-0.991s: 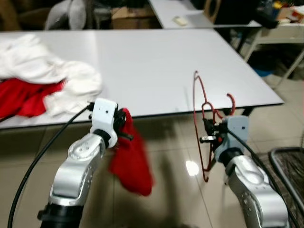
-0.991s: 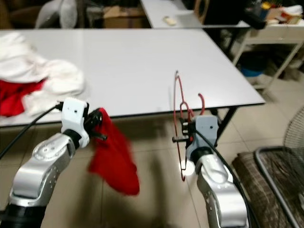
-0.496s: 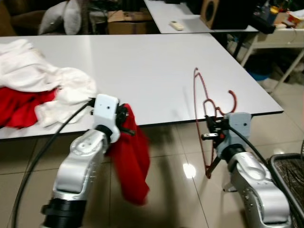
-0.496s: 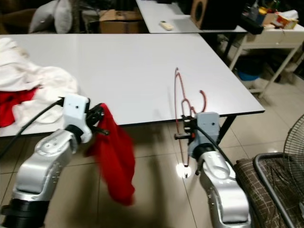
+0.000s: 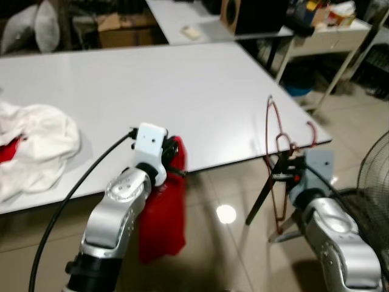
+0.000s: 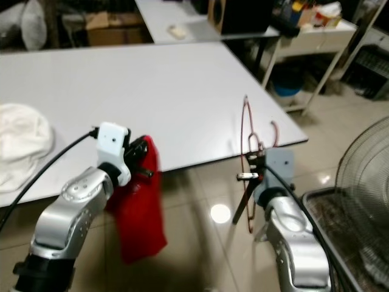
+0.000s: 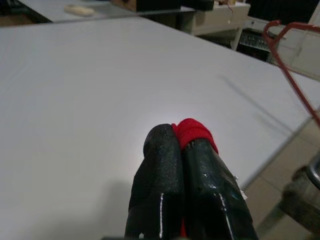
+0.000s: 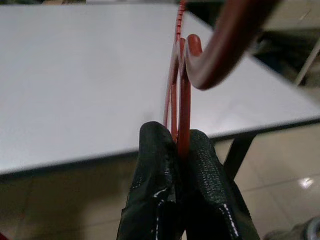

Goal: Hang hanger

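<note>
Left eye view: one red hanger point(image 5: 275, 159) stands upright, clamped in the right gripper point(image 5: 284, 175) beside the white table's point(image 5: 152, 97) corner; the left gripper point(image 5: 172, 159) pinches one hanging red cloth point(image 5: 161, 219); one white laundry heap point(image 5: 33, 149) lies on the table

Our left claw point(image 6: 141, 159) grips a red cloth point(image 6: 138, 210) hanging off the tabletop point(image 6: 134, 91) edge; our right claw point(image 6: 251, 172) holds a red hanger point(image 6: 246, 143) upright.

You have a big white table point(image 5: 182, 85) ahead of you. A heap of white cloth point(image 5: 30, 146) lies at its near left edge. Beyond its far edge stand a second table point(image 5: 200, 30) and a cardboard box point(image 5: 121, 27). A fan point(image 6: 364, 176) stands right of it.
</note>
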`<state>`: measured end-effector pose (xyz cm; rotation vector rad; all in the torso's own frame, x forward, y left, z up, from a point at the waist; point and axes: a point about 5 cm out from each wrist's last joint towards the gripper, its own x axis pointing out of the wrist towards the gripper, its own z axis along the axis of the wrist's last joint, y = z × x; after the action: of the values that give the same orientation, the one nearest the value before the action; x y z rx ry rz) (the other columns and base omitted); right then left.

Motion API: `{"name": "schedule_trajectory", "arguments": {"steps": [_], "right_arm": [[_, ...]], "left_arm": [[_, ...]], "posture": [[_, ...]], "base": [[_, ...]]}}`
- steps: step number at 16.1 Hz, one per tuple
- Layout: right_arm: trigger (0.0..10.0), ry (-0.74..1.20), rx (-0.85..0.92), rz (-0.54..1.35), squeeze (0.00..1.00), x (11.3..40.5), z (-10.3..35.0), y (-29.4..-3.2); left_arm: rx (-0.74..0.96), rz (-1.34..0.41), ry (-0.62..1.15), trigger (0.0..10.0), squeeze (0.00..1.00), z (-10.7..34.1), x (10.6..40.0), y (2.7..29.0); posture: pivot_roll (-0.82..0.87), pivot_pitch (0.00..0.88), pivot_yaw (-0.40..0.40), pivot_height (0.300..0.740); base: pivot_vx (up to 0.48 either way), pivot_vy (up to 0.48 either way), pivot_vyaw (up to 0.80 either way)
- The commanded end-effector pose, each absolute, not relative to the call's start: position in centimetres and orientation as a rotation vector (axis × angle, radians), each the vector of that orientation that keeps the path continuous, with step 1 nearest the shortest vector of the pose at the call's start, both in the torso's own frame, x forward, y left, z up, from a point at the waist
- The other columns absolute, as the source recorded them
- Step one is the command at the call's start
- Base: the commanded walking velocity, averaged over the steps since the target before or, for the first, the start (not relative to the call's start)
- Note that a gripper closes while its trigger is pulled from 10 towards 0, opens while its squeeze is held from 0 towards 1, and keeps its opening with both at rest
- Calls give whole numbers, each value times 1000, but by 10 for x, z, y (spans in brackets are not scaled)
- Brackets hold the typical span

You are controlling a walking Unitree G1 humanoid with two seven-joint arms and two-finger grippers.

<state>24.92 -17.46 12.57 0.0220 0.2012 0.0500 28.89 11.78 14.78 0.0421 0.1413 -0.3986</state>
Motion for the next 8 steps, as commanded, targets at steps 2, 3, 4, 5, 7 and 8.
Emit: {"name": "schedule_trajectory", "arguments": {"steps": [2,3,4,5,7,8], "right_arm": [[10000,192,25,75,0,250,128,-168],[10000,194,-2,95,0,250,128,-165],[10000,195,-19,103,0,251,128,-164],[10000,196,-28,108,0,251,128,-163],[10000,196,-31,111,0,251,128,-163],[10000,195,-36,116,0,251,128,-163]], "left_arm": [[53,-373,107,10000,0,155,291,125],[53,-376,105,10000,0,155,292,124],[53,-378,103,10000,0,155,292,124],[54,-378,102,10000,0,156,293,124],[54,-378,101,10000,0,156,293,123],[53,-376,98,10000,0,156,292,123]], "posture": [[-27,47,-31,740],[-25,45,-30,740],[-24,45,-31,740],[-23,43,-33,740],[-23,43,-33,740],[-29,43,-38,740]], "base": [[292,0,0],[289,0,0],[289,0,800],[289,0,800],[289,0,800],[292,0,800]]}}
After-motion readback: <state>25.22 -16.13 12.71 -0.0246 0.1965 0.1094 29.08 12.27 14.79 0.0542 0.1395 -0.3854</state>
